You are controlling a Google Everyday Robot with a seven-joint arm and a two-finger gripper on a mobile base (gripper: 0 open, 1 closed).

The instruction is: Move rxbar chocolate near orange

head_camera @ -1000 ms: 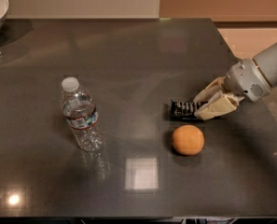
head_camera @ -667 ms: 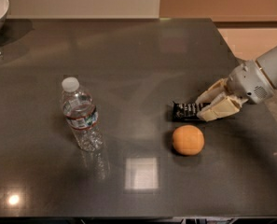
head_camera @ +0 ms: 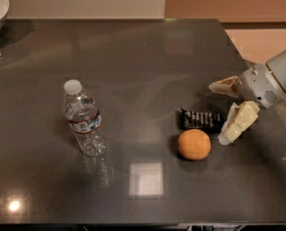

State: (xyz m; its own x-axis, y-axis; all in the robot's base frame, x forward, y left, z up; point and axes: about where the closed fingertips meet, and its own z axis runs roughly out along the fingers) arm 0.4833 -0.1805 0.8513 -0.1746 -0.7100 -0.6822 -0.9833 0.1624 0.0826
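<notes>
Jaws that were clamped on the rxbar chocolate (head_camera: 200,120) a second ago now stand wide open, and the bar lies flat on the dark table (head_camera: 147,57), free of me. It rests just behind the orange (head_camera: 194,144), its near edge touching or almost touching the fruit; I cannot tell which. To my mind the placing is done: the bar is beside the orange, and what remains is to draw clear without nudging either one. My gripper (head_camera: 218,112) sits low at the bar's right end, one pale finger (head_camera: 225,85) reaching out behind the bar and the other finger (head_camera: 239,121) angled down to its right, near the orange but apart from it. My arm comes in from the right edge of the view, wrist pointing left. A clear water bottle (head_camera: 84,119) stands upright well apart to the left.
</notes>
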